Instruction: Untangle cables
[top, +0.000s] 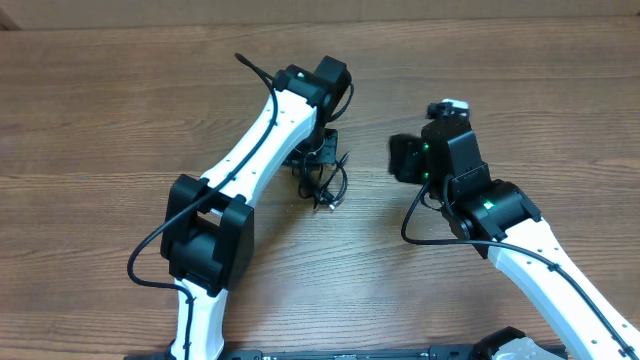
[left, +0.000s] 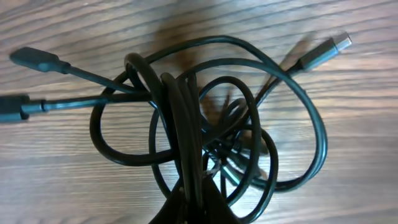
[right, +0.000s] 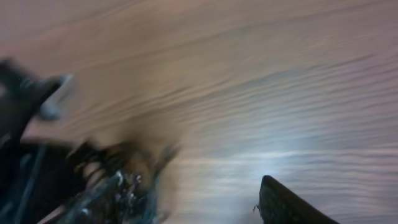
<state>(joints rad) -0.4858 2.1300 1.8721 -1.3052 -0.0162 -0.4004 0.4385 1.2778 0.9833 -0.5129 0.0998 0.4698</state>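
Note:
The cables (left: 205, 118) are a tangle of thin black cords in overlapping loops held up above the wooden table; the overhead view shows them (top: 328, 186) just below the left arm's wrist. A silver-tipped plug (left: 328, 50) sticks out at the upper right, and two black plugs (left: 36, 60) are at the left. My left gripper (left: 194, 202) is shut on a bunch of strands at the tangle's near side; it also shows in the overhead view (top: 318, 152). My right gripper (top: 402, 158) is to the right of the tangle, apart from it. It is open and empty in the blurred right wrist view (right: 196, 183).
The wooden table (top: 520, 90) stretches all round the tangle. The left arm (top: 250, 150) slants over the left middle of the table. The right arm (top: 520, 240) comes in from the lower right. A dark blurred mass (right: 25, 155) sits at the right wrist view's left edge.

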